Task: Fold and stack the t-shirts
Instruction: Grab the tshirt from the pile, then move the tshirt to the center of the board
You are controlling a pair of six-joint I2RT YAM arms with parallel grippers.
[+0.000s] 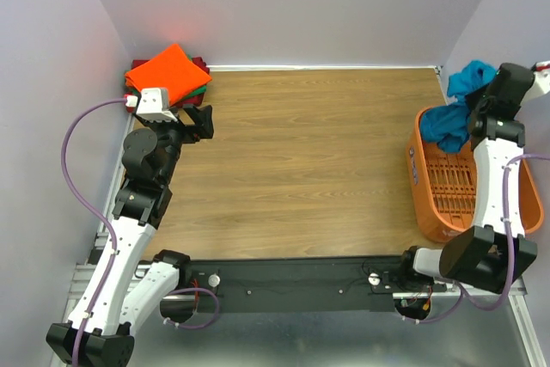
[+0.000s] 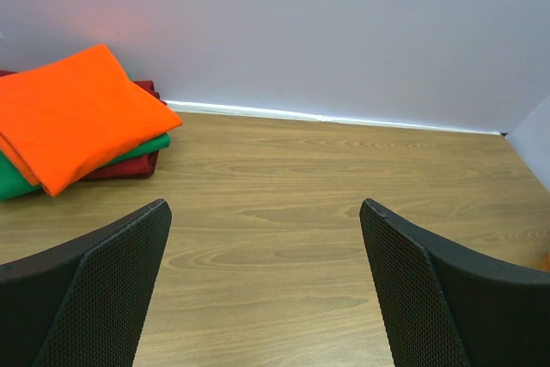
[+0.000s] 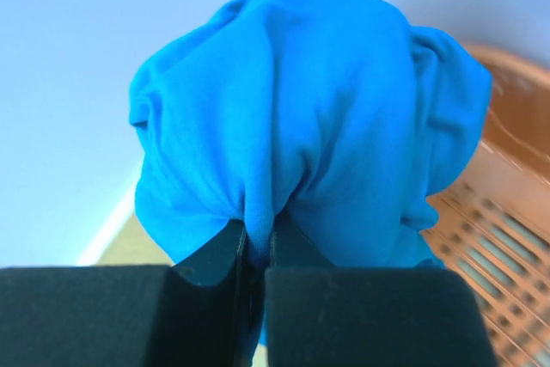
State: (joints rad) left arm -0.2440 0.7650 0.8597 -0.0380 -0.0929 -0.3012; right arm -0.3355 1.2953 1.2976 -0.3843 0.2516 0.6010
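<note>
At the far right edge of the bench [image 1: 301, 169], the right gripper [image 3: 256, 242] is pinching a bunched fold of the teal-blue t-shirt [image 3: 301, 109], its fingers [image 3: 206, 264] nearly closed on the cloth. The shirt is hanging crumpled over the far end of the orange basket [image 1: 414, 169]. At far left, the left gripper [image 2: 265, 208] is hovering over the bench, fingers spread wide and gripping nothing. In the far left corner, the folded orange t-shirt [image 2: 73, 109] is lying on top of the green t-shirt [image 2: 13, 182] and the dark red t-shirt [image 2: 129, 165].
</note>
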